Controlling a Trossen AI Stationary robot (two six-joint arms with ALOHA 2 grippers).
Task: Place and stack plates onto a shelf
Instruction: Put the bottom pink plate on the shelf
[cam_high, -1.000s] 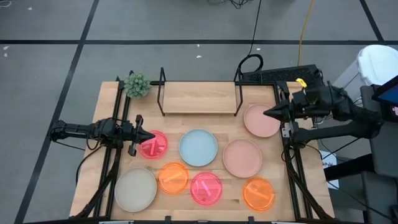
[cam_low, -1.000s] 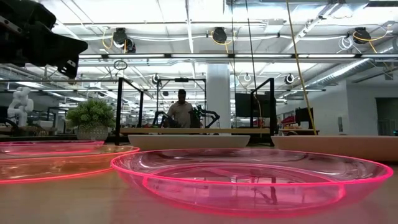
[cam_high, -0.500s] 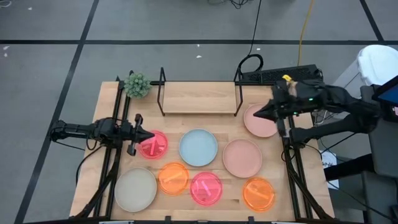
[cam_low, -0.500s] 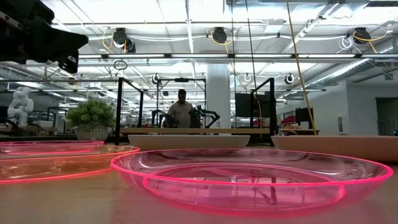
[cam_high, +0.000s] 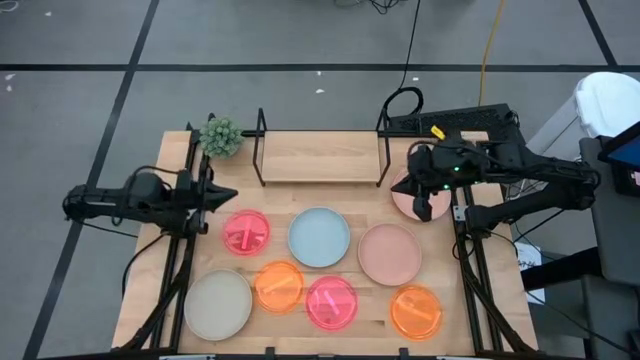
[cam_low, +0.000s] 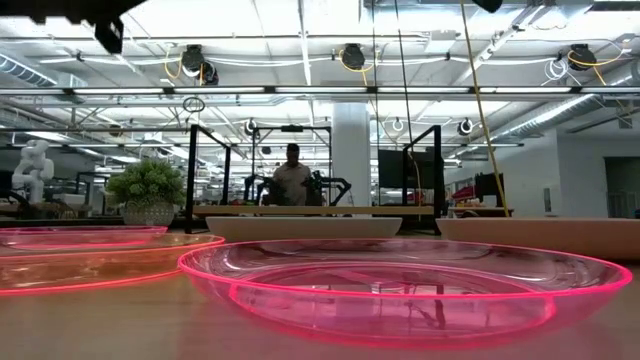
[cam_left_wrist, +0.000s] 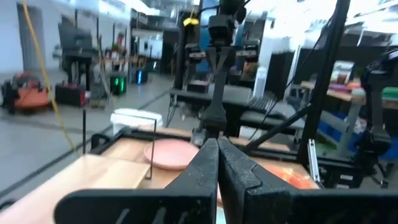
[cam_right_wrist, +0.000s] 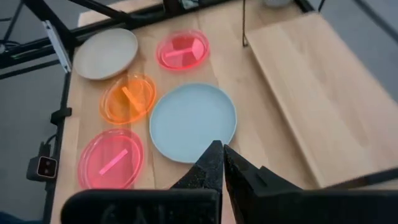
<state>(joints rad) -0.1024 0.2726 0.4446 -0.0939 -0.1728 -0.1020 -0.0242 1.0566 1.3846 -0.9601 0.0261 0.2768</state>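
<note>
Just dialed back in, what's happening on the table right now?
Nothing is on the shelf yet; all eight plates lie flat on the table. The right gripper, shut and empty, hangs over the pale pink plate beside the shelf's right end. The left gripper is shut too, holding nothing, at the table's left edge just behind the neon pink plate.

The high camera looked straight down on the whole table, both arms and the surrounding floor. The low camera sat at tabletop level, very near a neon pink plate, facing level across the table into the room. The left wrist camera faced across the table toward the opposite arm. The right wrist camera looked down at the tabletop. The high and right wrist views shared the light blue plate and the shelf.
</note>
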